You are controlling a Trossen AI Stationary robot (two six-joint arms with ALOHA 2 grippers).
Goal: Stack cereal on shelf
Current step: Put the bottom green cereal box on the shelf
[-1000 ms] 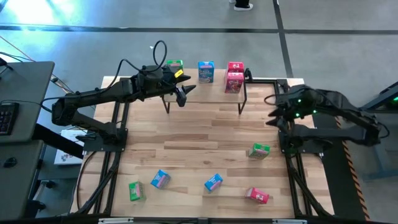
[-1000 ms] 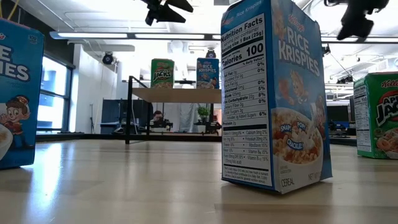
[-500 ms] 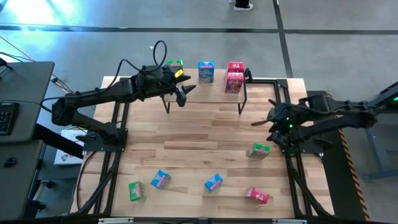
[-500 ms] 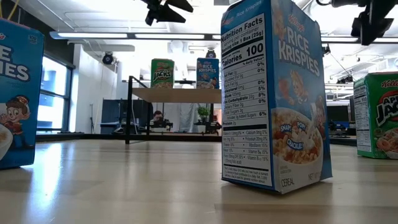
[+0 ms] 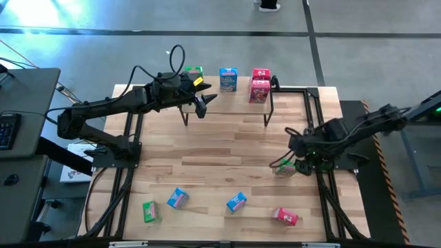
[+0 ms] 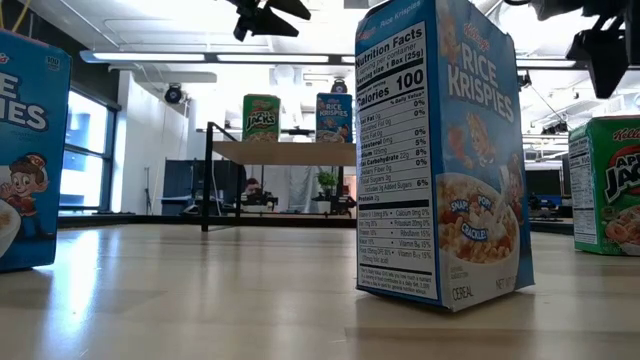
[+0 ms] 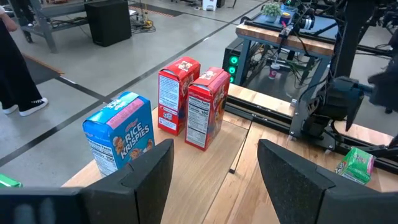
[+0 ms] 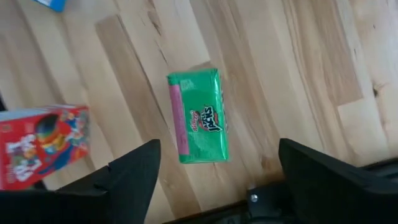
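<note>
Seen from above, a green box is standing at the desk's near-left corner, with two blue boxes to its right. Farther back, the left claw is hovering just in front of the shelf, its fingers parted to a middling gap with nothing between them. On the shelf, a green box, a blue box and two red boxes are lined up; the left wrist view is showing the two red ones touching side by side, which the overhead view barely separates. The low view is catching only the shelf's green and blue boxes, the rest being hidden behind a big Rice Krispies box close to the lens. At the right, the right claw is hanging directly over a green box standing on the desk, fingers spread wide and apart from it. A red box is lying nearer the front.
</note>
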